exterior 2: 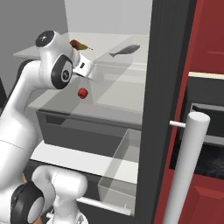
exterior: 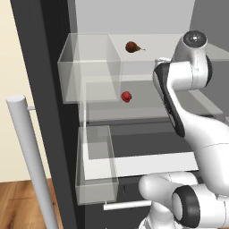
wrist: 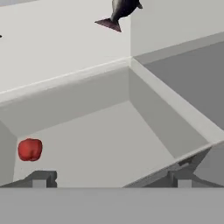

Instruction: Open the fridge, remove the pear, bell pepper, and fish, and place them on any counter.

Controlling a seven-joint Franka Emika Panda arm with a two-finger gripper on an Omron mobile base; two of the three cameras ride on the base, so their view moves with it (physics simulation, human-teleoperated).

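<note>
The fridge (exterior: 42, 89) stands open, both dark doors swung out. On its upper shelf lies the brownish-red pear (exterior: 133, 47) (exterior 2: 78, 44), and further right on that shelf the dark grey fish (exterior 2: 124, 51) (wrist: 120, 11). One shelf lower sits the red bell pepper (exterior: 126, 96) (exterior 2: 82, 92) (wrist: 29, 149). My gripper (wrist: 111, 179) is open and empty in front of the shelves, at about the height of the upper one. The pepper is ahead of it, low at the left of the hand view, and the fish at the top. The counter is out of view.
Clear door bins (exterior: 89, 67) (exterior 2: 118, 175) hang on the open doors at both sides of the arm. Long silver bar handles (exterior: 27, 156) (exterior 2: 188, 166) stand close to the base. Red cabinets (exterior 2: 210, 43) and a dark oven front (exterior 2: 205, 131) are right of the fridge.
</note>
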